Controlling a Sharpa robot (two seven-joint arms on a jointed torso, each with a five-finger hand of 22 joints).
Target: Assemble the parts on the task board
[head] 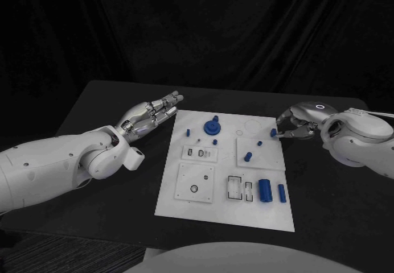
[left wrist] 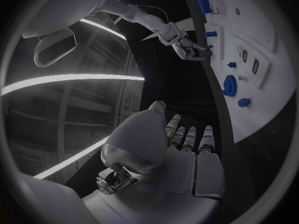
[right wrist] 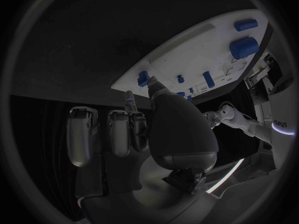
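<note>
About to pinch a small blue part [head: 273, 133] at the task board [head: 189, 206] edge, the right hand [head: 294, 126] reaches; left hand [head: 154, 114] hovers, fingers spread.

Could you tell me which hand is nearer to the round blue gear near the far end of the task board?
Left. The left hand hovers open just off the board's left edge, beside the gear. The right hand is at the board's right edge, across the board from it.
</note>
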